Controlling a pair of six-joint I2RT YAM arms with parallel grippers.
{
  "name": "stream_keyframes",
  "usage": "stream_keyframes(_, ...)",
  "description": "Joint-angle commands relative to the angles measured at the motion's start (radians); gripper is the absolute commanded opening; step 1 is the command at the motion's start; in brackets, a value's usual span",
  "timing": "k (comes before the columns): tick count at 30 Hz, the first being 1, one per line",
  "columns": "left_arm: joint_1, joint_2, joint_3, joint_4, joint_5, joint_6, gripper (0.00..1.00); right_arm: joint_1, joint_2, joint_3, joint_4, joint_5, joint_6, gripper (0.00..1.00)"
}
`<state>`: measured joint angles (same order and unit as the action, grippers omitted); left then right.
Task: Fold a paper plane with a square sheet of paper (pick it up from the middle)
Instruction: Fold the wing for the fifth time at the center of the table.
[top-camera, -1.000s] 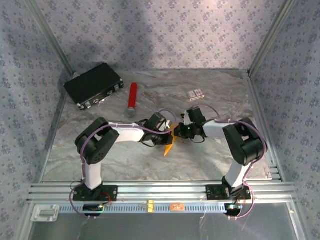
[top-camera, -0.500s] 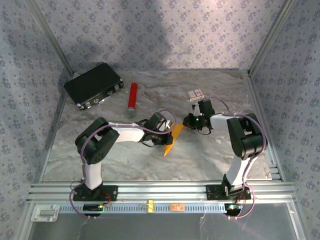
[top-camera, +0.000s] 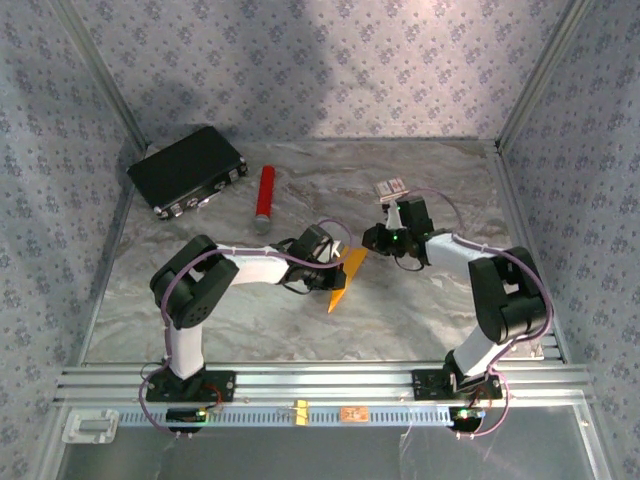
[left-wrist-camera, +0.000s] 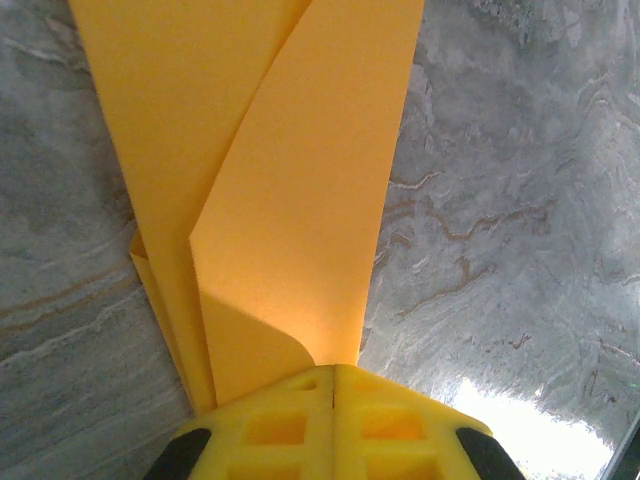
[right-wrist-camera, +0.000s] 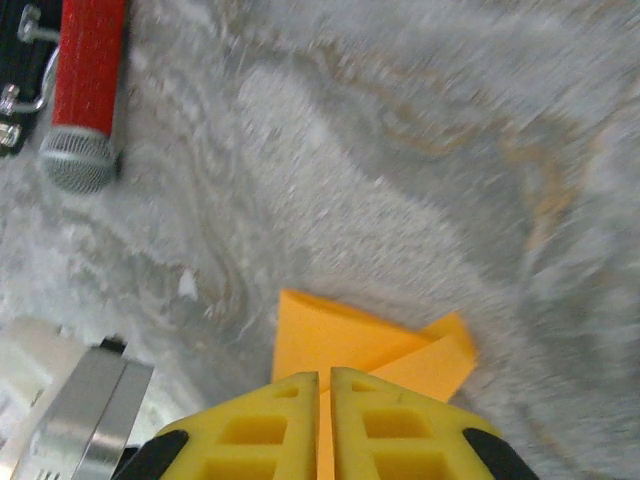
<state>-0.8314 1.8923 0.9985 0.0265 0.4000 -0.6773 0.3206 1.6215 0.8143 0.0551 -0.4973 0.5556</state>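
Observation:
The square sheet of paper (top-camera: 348, 272) is orange-yellow and folded into a narrow, pointed paper plane shape. It lies slantwise on the marble table (top-camera: 420, 300) in the top view. My left gripper (top-camera: 329, 267) is shut on its left side. In the left wrist view the yellow fingers (left-wrist-camera: 280, 425) meet with the layered paper (left-wrist-camera: 290, 180) pinched at my left gripper (left-wrist-camera: 333, 372). My right gripper (top-camera: 373, 240) hovers just off the paper's upper tip. In the right wrist view my right gripper (right-wrist-camera: 324, 378) is shut to a thin slit, and the paper (right-wrist-camera: 340, 340) lies on the table beyond it.
A red cylinder with a grey mesh end (top-camera: 266, 192) lies at the back left beside a black case (top-camera: 188, 168); the cylinder (right-wrist-camera: 88, 60) shows too in the right wrist view. A small white-and-red box (top-camera: 391, 187) sits behind my right gripper. Metal rails run along the near edge.
My right gripper has drawn back from the paper toward the back right, and its elbow has swung outward. The left gripper and the paper have stayed in place.

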Motion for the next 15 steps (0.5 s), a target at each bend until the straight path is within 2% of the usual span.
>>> stream_keyframes(1,-0.005,0.002,-0.024,-0.111,-0.007,0.009,0.0,0.05,0.017,-0.035,0.024,-0.078,0.045,0.11)
stream_keyframes(7,-0.005,-0.003,-0.029,-0.096,-0.004,-0.002,0.01,0.095,0.064,-0.081,0.049,-0.044,0.092,0.1)
stream_keyframes(15,-0.005,-0.057,-0.005,-0.117,0.015,-0.01,0.03,0.082,0.135,-0.126,0.043,0.054,0.113,0.07)
